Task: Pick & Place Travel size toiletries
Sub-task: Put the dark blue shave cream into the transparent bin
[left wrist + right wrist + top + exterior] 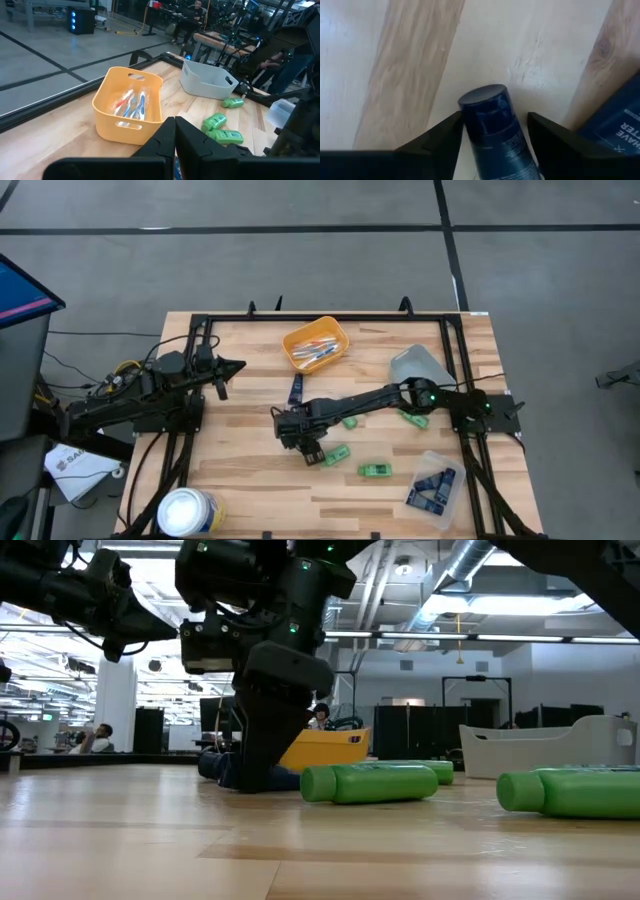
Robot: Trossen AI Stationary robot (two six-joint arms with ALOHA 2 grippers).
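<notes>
While the left gripper (238, 366) is kept pressed together above the tabletop (250, 470), the right gripper (492, 131) is lowered with fingers spread around a dark navy tube (495, 131) lying mid-table, beside a navy packet (620, 125).

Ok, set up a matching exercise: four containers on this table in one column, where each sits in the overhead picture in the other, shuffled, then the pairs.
Things:
1. orange tray
2. grey tray
3. clear tray
4. white tub

Places:
A. bottom left corner
B. top edge, middle
C. bottom right corner
D. right of the orange one, beside the right arm

Pairs: 1-B, 2-D, 3-C, 4-A
</notes>
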